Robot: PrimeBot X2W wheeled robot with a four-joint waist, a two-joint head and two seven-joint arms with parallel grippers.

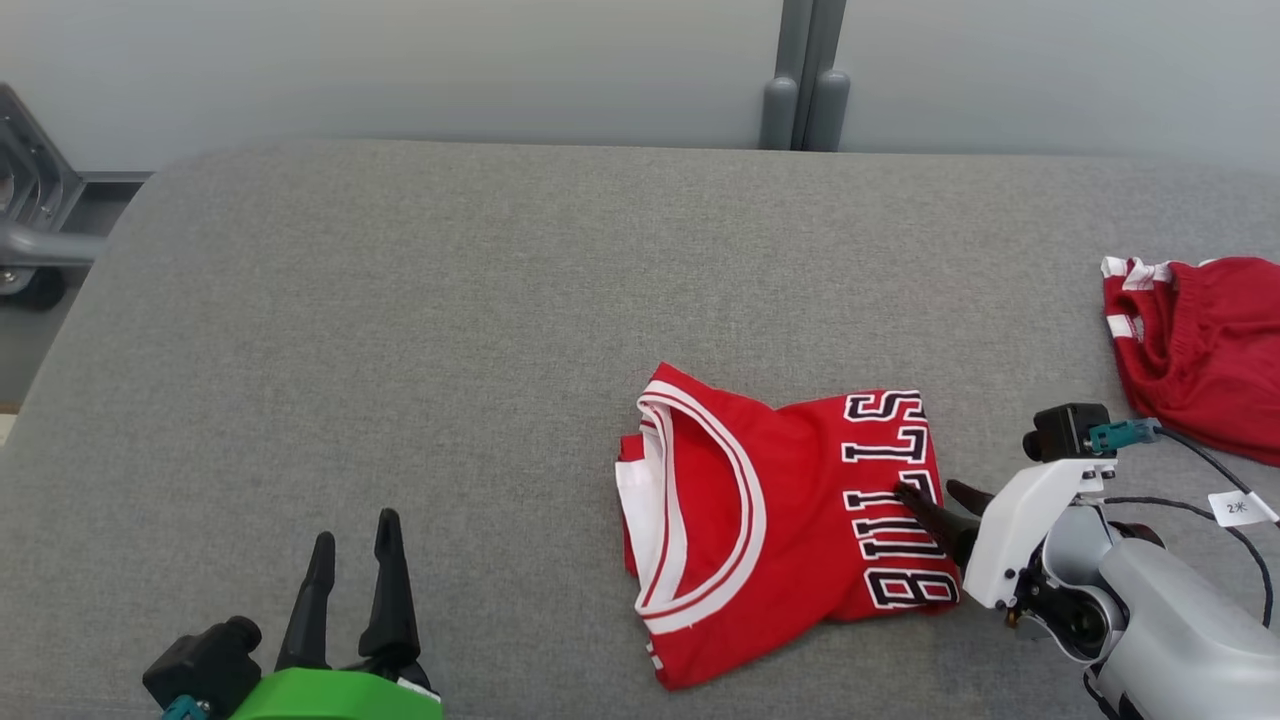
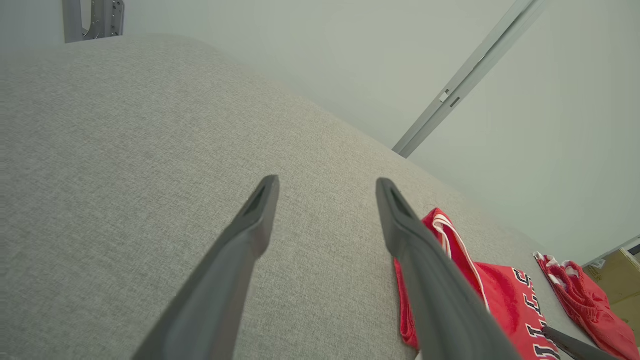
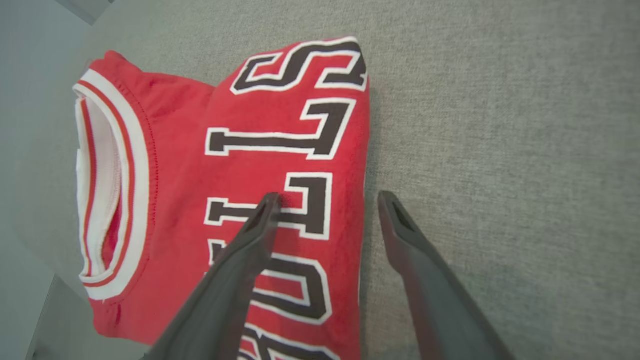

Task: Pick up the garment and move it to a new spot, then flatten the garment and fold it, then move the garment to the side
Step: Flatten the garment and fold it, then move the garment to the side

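Fabric surface [image 1: 400,300], pale wall [image 1: 400,60] behind, folded red jersey [image 1: 800,470], left gripper [image 1: 355,528] and right gripper [image 1: 928,488] spread

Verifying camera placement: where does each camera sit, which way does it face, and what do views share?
Head view: on the head, looking forward and down at the grey fabric surface and folded red black-lettered jersey; left fingers lower left, right fingers lower right.
Left wrist view: along open left fingers, low across the surface toward the wall.
Right wrist view: along open right fingers, down onto the jersey's lettering.
Shared: all three show the jersey.
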